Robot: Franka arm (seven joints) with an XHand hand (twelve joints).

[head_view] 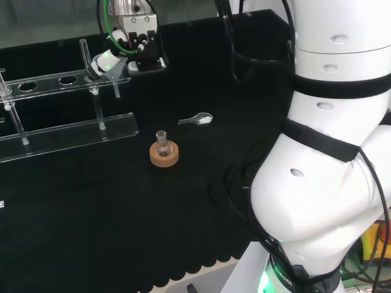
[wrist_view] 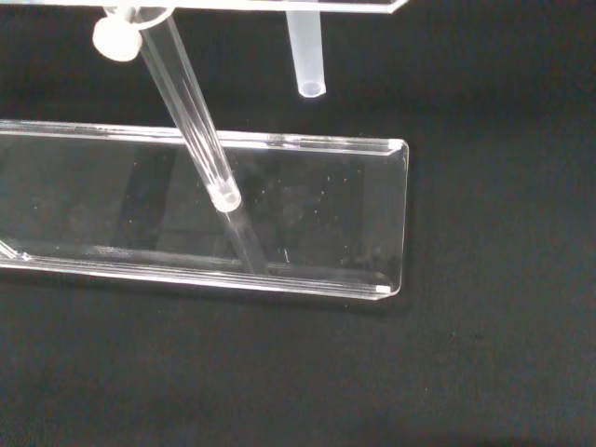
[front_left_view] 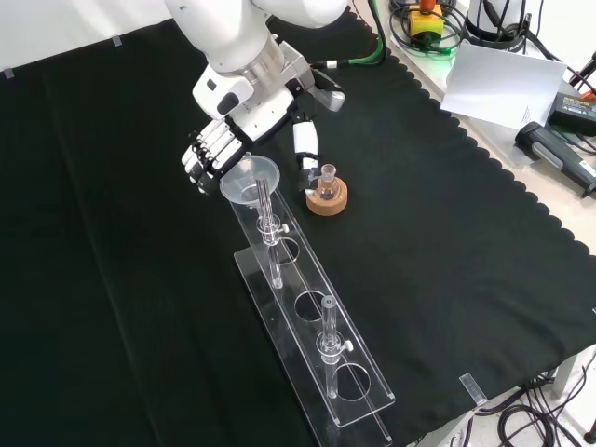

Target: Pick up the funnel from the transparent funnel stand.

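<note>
Here, line by line:

Hand: in the front view the hand [front_left_view: 212, 149] sits at the far end of the clear stand, its fingers [front_left_view: 197, 164] curled down at the left side of the funnel's rim and the thumb [front_left_view: 305, 147] pointing down on the right side; whether they actually touch the rim I cannot tell. In the head view it [head_view: 109, 60] is at the right end of the stand's upper shelf.

Funnel: the clear funnel [front_left_view: 250, 179] sits in the farthest hole of the stand's upper shelf, mouth up, between fingers and thumb. In the head view its stem [head_view: 116, 83] hangs slanting below the shelf. In the wrist view the stem's open tip [wrist_view: 306, 56] hangs above the base plate without touching it.

Transparent funnel stand: a long base plate [front_left_view: 279, 317] and a holed upper shelf carried on thin posts; it runs from near to far in the front view, and left to right in the head view [head_view: 73, 131].

Flask: a small round flask [front_left_view: 326, 184] stands upright in a cork ring [front_left_view: 328, 200], just right of the stand's far end in the front view, close below the thumb.

Spoon: a small clear spoon [head_view: 197, 119] lies on the black cloth [head_view: 122, 220], right of the flask in the head view.
</note>
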